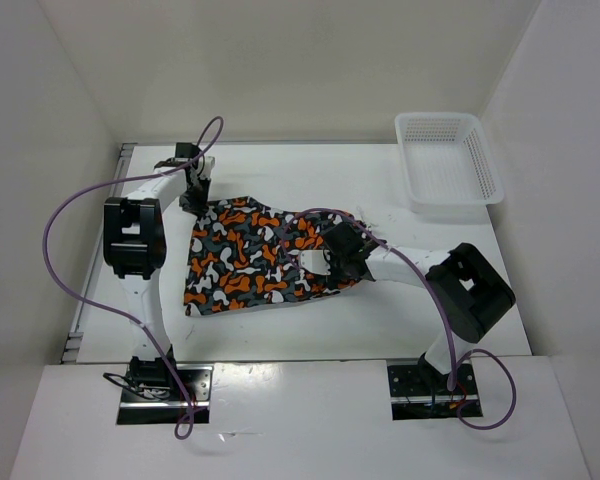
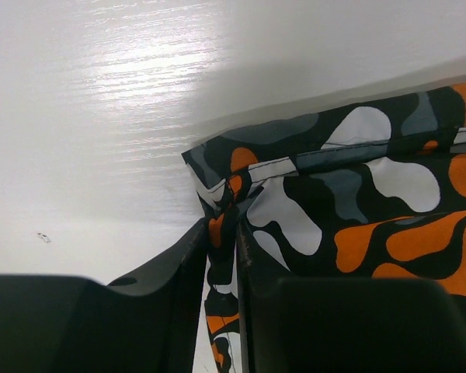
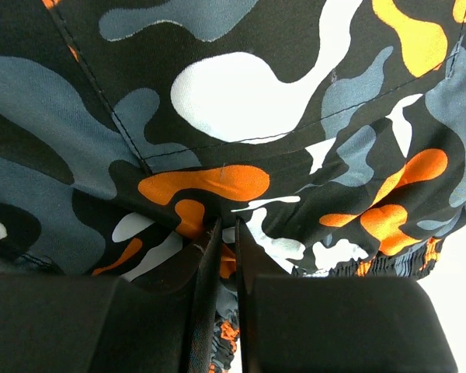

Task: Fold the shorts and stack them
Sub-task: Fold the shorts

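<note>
One white table [image 1: 310, 340] fills the top view, and nearly at its middle lie the shorts [image 1: 250, 260], spread out as one wide, roughly four-sided patch of orange, white, grey and black blotches, between the two arms. Well apart from them, at the far right corner, sits a white mesh basket [image 1: 448, 165] with nothing visible inside it. No second garment and no folded pile shows anywhere, so the job looks to be at an early stage: the shorts lie folded in half, one leg over the other. The first fold seems to be done and straightening the step in hand, with further folds and the stacking left to do. The left gripper [image 2: 224, 237] is down at the far left corner of the cloth, and its wrist view shows the jaws drawn close together with the stitched corner hem pinched between them, table surface bare just beyond. The right gripper [image 3: 227, 233] sits at the right side of the garment; its wrist view is filled with print, and a bunched ridge of fabric is clamped in the narrow slot between its fingers. With both edges held, my guess is that the cloth is about to be tugged flat and straight.
</note>
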You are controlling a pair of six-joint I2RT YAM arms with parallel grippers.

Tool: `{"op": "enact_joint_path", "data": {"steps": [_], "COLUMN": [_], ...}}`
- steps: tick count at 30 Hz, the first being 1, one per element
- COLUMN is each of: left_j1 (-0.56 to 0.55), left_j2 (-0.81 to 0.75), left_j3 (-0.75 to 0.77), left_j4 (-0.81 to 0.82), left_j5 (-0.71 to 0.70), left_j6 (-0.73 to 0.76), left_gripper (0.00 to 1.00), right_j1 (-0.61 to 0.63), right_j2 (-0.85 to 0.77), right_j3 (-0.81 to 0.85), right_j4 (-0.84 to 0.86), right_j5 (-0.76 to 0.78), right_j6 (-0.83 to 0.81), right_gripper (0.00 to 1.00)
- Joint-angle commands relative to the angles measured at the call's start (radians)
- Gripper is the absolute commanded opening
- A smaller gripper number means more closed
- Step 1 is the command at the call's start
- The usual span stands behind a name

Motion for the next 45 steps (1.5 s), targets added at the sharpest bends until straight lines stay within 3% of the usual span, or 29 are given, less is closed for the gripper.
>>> {"op": "enact_joint_path", "data": {"steps": [1, 5, 8, 11, 16, 22, 25, 28, 30, 31, 35, 39, 45], "left_j1": [0.011, 0.011, 0.011, 0.011, 0.011, 0.011, 0.011, 0.0, 0.0, 0.0, 0.0, -0.019, -0.028], "left_j2": [-0.042, -0.051, -0.06, -0.098, -0.141, -0.105, -0.063, -0.037, -0.025, -0.016, -0.016, -0.016, -0.016], "left_j3": [-0.002, 0.008, 0.008, 0.008, 0.018, 0.049, 0.049, 0.058, 0.07, 0.086, 0.107, 0.107, 0.118], "left_j4": [0.029, 0.029, 0.029, 0.029, 0.029, 0.047, 0.047, 0.047, 0.037, 0.037, 0.027, 0.017, -0.005], "left_j5": [-0.002, -0.038, -0.048, -0.068, -0.068, -0.091, -0.079, -0.068, -0.068, -0.068, -0.077, -0.099, -0.119], "left_j6": [0.004, 0.004, 0.004, 0.004, 0.004, 0.004, 0.004, 0.004, 0.004, 0.004, 0.004, 0.004, 0.004], "left_gripper": [0.28, 0.25, 0.12, 0.02, 0.0, 0.0, 0.06, 0.1, 0.11, 0.11, 0.15, 0.19, 0.25], "right_j1": [-0.005, -0.005, -0.005, -0.005, -0.005, -0.005, -0.005, -0.016, -0.06, -0.08, -0.251, -0.406, -0.454], "right_j2": [-0.006, -0.006, -0.006, -0.006, -0.006, -0.016, -0.035, -0.06, -0.06, -0.06, -0.049, -0.031, -0.008], "right_j3": [0.016, 0.016, 0.005, -0.004, -0.026, -0.035, 0.041, 0.216, 0.313, 0.398, 0.477, 0.361, 0.26], "right_j4": [-0.007, -0.007, -0.007, -0.007, -0.007, 0.004, 0.042, 0.042, 0.028, -0.013, -0.091, -0.101, -0.121], "right_j5": [0.001, 0.001, 0.001, 0.001, 0.001, 0.001, 0.001, -0.037, -0.065, -0.083, -0.223, -0.325, -0.419], "right_j6": [-0.019, -0.019, -0.019, -0.028, -0.051, -0.062, 0.069, 0.241, 0.44, 0.505, 0.88, 1.164, 1.269], "right_gripper": [0.17, 0.17, 0.17, 0.1, 0.0, 0.0, 0.11, 0.37, 0.54, 0.58, 0.62, 0.62, 0.71]}}
